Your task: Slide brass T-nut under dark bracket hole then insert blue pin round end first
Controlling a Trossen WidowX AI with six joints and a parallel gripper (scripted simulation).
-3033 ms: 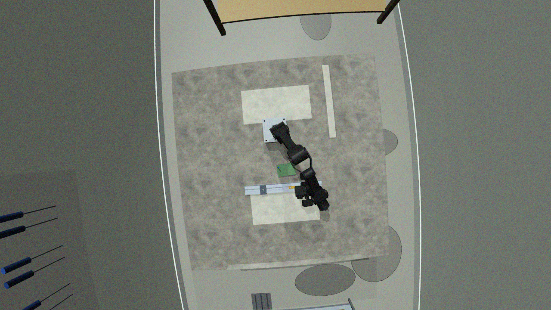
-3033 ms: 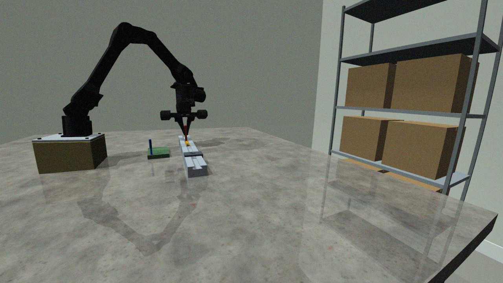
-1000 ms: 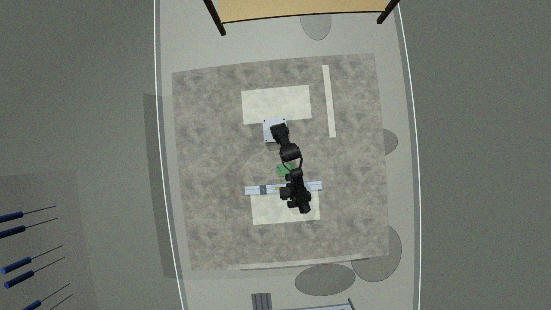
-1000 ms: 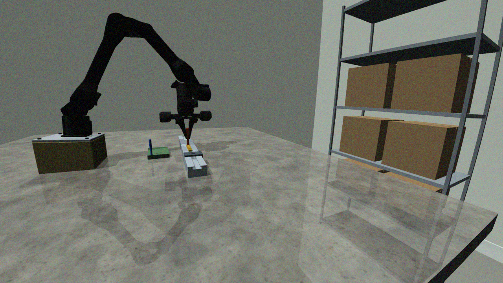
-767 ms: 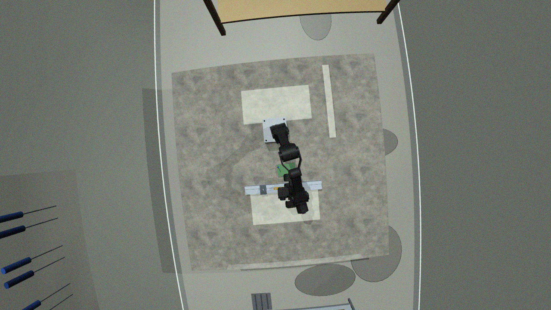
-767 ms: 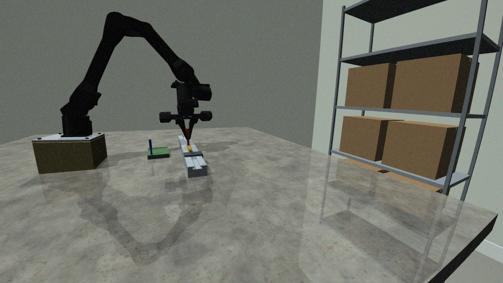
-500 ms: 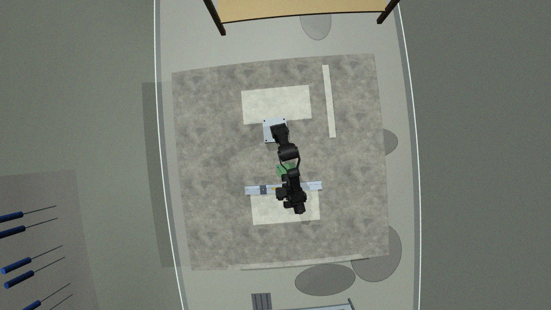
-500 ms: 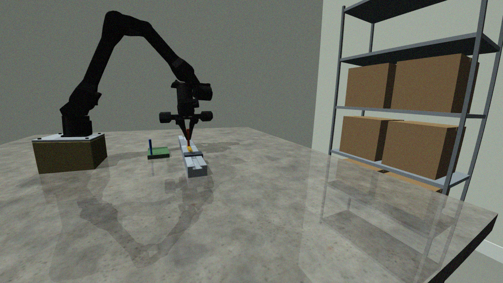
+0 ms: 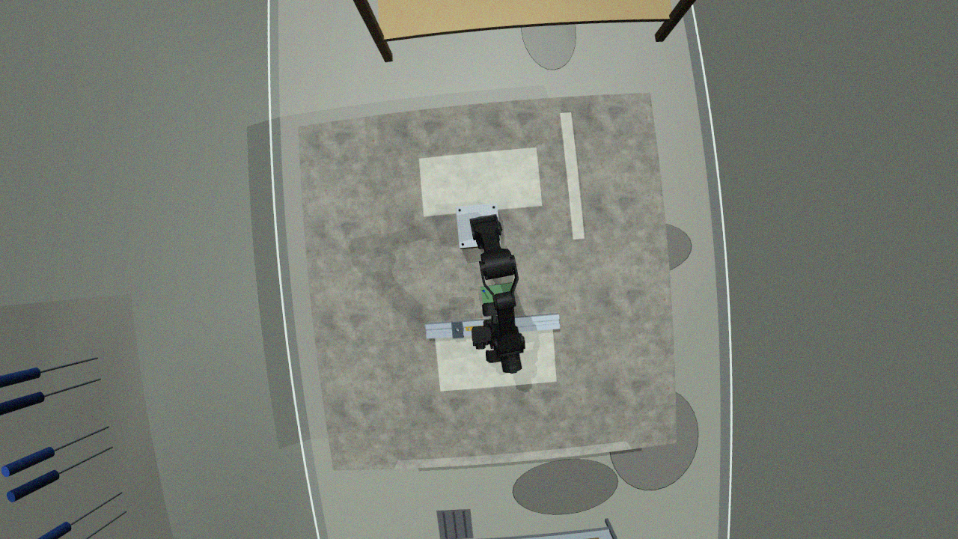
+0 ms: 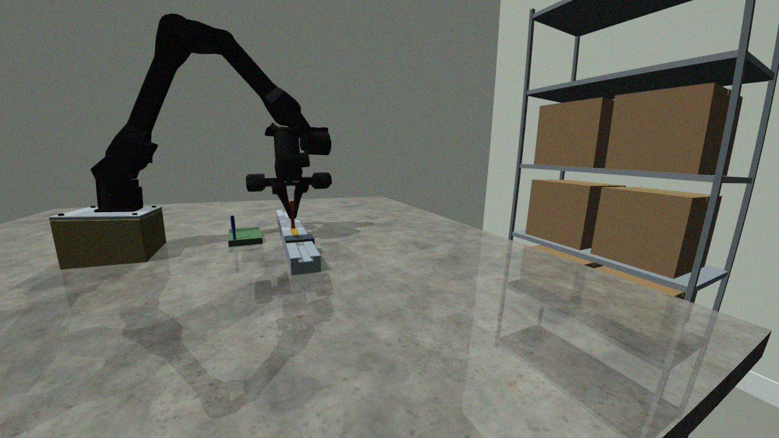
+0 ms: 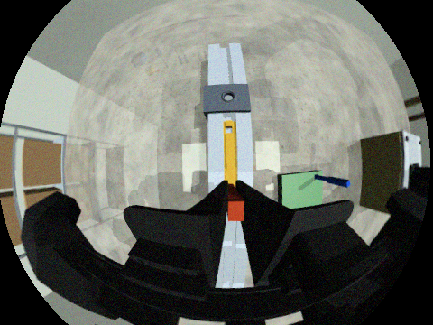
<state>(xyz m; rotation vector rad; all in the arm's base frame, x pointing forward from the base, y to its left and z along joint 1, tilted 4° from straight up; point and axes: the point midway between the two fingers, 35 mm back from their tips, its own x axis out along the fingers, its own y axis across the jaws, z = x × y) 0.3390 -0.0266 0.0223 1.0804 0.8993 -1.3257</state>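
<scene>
Gripper (image 9: 492,332) (image 10: 292,216) (image 11: 231,184) closed narrow on the orange handle (image 10: 291,208) (image 11: 235,210), which stands roughly upright between the fingertips. Brass T-nut (image 9: 471,328) (image 10: 294,232) (image 11: 230,153) lies lengthwise along the aluminum rail (image 9: 542,322) (image 10: 305,266) (image 11: 218,68), short of the dark bracket (image 9: 457,324) (image 10: 307,239) (image 11: 214,97). In the wrist view the bracket sits at twelve o'clock from the fingertips, the green tray (image 9: 498,288) (image 10: 250,235) (image 11: 293,194) at about three o'clock. Full seating under the lips: cannot tell.

Handling, as judged: nut rigid, dense for its size, unlikely to mark under light pressure. Its smooth faces may slide readily, but a skewed push could bind it against the slot walls. The handle is the correct hold; pinch it squarely, low enough to limit leverage, with finger clearance to the bracket. Travel should run toward twelve o'clock, level and slow.

Blue pin (image 10: 232,225) (image 11: 333,181) stands in the tray, not yet taken. Expected stiff, light and inclined to roll in the grip; take hold of its upper shaft, leaving the round end free.
</scene>
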